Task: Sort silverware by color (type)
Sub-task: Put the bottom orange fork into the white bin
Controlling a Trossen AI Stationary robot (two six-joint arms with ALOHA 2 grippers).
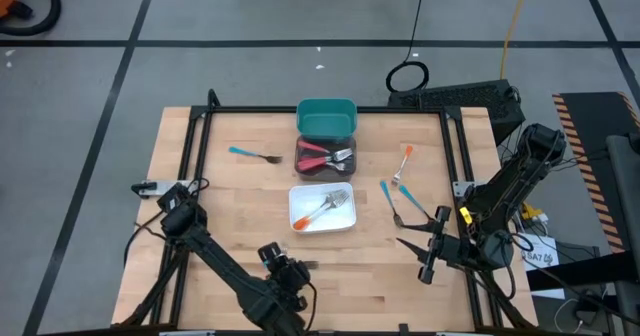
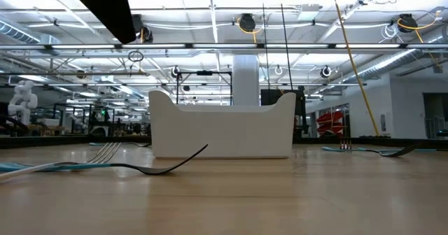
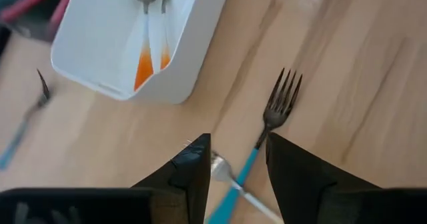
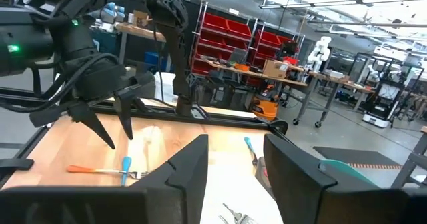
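My left gripper (image 3: 237,164) (image 1: 413,234) is open and hovers well above the table. Its fingers are above a blue-handled fork (image 3: 270,124) without touching it. That fork lies flat across a second fork (image 3: 223,169). Another blue fork (image 3: 23,127) lies nearby, and two more lie across the table. An orange fork (image 1: 404,163) rests on the wood. The white bin (image 1: 300,216) holds orange forks (image 3: 143,61), and the dark bin (image 1: 300,156) holds red ones. My right gripper (image 4: 235,164) (image 1: 282,271) is open and waits raised at the right side.
A teal bin (image 1: 327,118) stands behind the dark one at the table's far side. Black frame rails (image 1: 190,146) run along the table's sides. Bare wood (image 1: 350,266) lies between the two grippers near the front edge.
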